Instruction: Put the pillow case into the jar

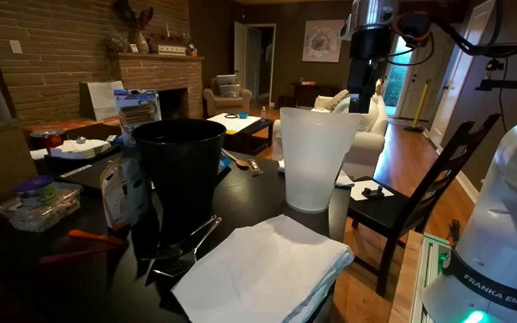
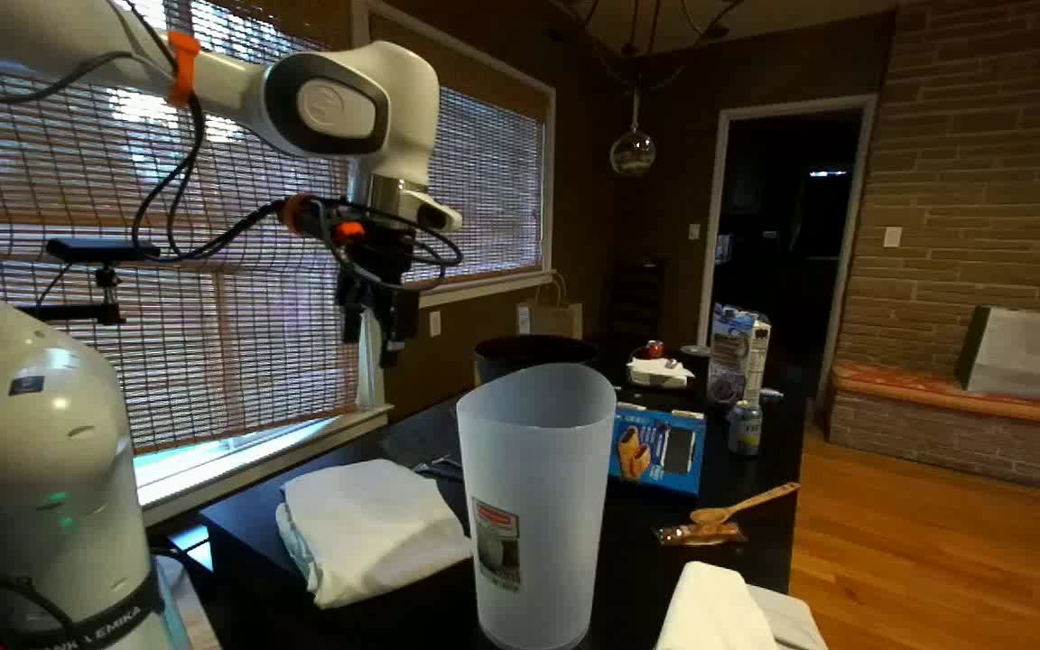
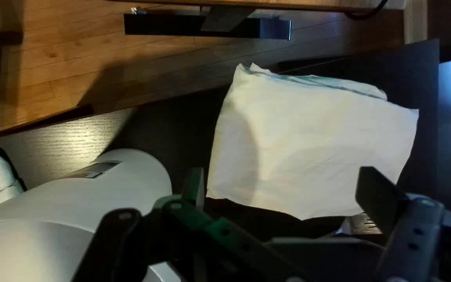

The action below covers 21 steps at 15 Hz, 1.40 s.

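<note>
The pillow case, a folded white cloth (image 1: pixel 263 269), lies flat on the dark table in both exterior views (image 2: pixel 371 524) and fills the middle of the wrist view (image 3: pixel 315 137). The jar, a tall translucent white container (image 1: pixel 317 161), stands upright beside it in both exterior views (image 2: pixel 538 487). The jar also shows at the lower left of the wrist view (image 3: pixel 127 188). My gripper (image 3: pixel 283 184) is open and empty, with its fingers spread wide. It hangs in the air above the table in both exterior views (image 1: pixel 360 110) (image 2: pixel 373 345), apart from the cloth.
A black bucket (image 1: pixel 182 166) stands near the jar. Metal tongs (image 1: pixel 191 251) lie between the bucket and the cloth. Another white cloth (image 2: pixel 728 614) lies at the table edge. A blue box (image 2: pixel 660 447), a can (image 2: pixel 744 429) and a wooden spoon (image 2: pixel 746 503) are on the table. A chair (image 1: pixel 388 211) stands beside it.
</note>
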Motion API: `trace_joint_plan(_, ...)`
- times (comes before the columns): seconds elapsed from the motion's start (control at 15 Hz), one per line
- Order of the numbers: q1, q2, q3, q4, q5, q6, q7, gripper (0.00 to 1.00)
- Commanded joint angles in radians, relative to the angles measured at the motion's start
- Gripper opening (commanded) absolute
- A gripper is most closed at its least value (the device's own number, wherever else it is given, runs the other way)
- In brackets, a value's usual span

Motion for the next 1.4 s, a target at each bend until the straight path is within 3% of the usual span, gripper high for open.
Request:
trace_joint_plan(0.0,-0.010,0.002,0.007,0.002,0.005,-0.002,-0.005,1.00)
trace_joint_plan(0.67,-0.010,0.002,0.007,0.002,0.005,-0.002,-0.005,1.00)
trace_joint_plan(1.0,-0.046,0.016,-0.003,-0.089,-0.079,0.126,-0.018,1.00)
trace_joint_plan(1.33,-0.068,-0.005,0.001,-0.203,-0.014,0.278,0.071,1.00)
